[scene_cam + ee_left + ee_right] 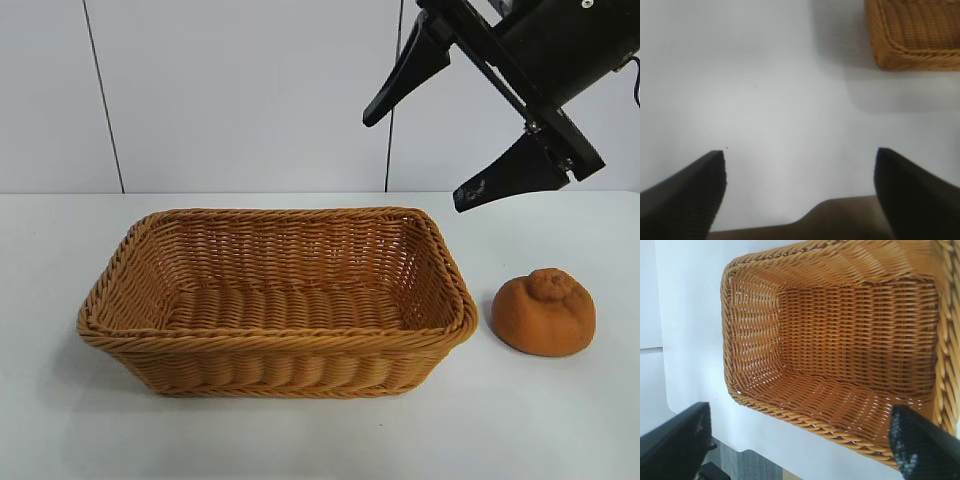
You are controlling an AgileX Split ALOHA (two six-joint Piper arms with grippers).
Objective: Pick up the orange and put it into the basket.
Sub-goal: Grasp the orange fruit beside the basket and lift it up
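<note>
The orange (544, 311) is a dull orange-brown lump with a knob on top. It sits on the white table just right of the basket (275, 340), a large woven wicker basket that is empty. My right gripper (415, 160) hangs open and empty high above the basket's back right corner, well above and left of the orange. In the right wrist view the gripper (801, 425) looks down into the basket (755, 360); the orange is out of that view. My left gripper (800, 157) is open and empty over bare table, with a basket corner (915, 35) far off.
The white table (560, 420) runs to a pale wall behind. In the left wrist view the table's edge (840, 215) lies near the fingers. The left arm does not show in the exterior view.
</note>
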